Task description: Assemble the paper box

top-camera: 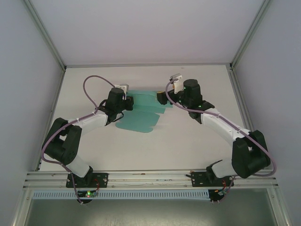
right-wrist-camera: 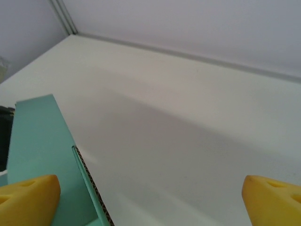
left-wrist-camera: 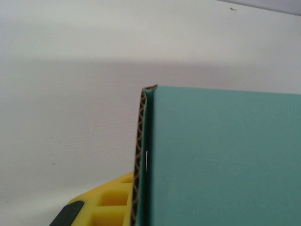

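White walls close in a white desk. Toward its far edge, about midway, lies the teal paper box, a partly folded sheet. The left gripper is clamped on the sheet's left edge. The right gripper stands wide open at the right edge, holding nothing.

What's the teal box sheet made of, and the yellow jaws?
Paper box: thin corrugated card, brown fluting showing at its cut edge, faced in smooth matte teal. Jaws of the right gripper, standing wide open: matte yellow, probably moulded or printed plastic; the look leaves it open.
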You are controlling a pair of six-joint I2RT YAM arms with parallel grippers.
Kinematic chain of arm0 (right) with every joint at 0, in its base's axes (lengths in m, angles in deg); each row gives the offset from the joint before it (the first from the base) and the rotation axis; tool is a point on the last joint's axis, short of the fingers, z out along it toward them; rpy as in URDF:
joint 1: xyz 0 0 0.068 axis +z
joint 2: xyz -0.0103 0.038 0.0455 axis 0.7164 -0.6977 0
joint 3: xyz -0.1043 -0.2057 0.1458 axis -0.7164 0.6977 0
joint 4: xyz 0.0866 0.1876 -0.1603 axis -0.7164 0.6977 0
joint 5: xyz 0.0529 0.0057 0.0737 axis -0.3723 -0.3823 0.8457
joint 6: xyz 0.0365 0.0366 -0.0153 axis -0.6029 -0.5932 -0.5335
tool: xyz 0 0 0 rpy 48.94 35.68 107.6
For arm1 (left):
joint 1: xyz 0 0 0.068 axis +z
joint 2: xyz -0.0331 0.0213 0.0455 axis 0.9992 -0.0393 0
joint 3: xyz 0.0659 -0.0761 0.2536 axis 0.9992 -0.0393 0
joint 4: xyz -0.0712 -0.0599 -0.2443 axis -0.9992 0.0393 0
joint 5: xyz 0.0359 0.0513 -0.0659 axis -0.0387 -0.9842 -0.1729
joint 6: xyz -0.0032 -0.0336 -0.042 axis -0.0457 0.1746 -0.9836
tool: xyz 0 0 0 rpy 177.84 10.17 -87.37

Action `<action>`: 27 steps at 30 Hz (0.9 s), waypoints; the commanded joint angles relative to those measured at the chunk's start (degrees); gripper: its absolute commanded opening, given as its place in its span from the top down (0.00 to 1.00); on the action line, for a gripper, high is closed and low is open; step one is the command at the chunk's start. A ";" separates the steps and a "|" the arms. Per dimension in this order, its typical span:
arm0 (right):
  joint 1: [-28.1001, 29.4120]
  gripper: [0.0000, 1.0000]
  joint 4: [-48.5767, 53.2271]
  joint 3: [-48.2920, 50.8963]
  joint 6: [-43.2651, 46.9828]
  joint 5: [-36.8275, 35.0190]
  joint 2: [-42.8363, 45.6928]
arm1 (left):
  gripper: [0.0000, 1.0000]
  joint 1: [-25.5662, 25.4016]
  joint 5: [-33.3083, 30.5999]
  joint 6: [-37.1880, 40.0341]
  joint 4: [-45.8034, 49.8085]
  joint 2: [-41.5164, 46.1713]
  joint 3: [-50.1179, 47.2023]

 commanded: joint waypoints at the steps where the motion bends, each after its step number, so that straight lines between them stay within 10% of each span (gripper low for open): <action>1: 0.94 0.02 -4.42 0.79 -2.39 2.64 -2.41 | 1.00 -0.58 -0.98 -0.31 0.53 0.32 2.29; 8: 4.32 0.01 -18.00 2.72 -6.29 -1.47 -7.58 | 1.00 -0.85 0.16 -1.47 0.14 -0.10 3.10; 16: 10.11 0.02 -38.22 8.49 -17.34 -26.24 -12.09 | 1.00 -1.53 -0.87 -3.96 -0.14 0.09 3.79; 27: 12.48 0.01 -23.19 12.14 -13.03 -35.25 -0.89 | 1.00 -2.08 -8.24 -4.83 1.89 1.38 3.46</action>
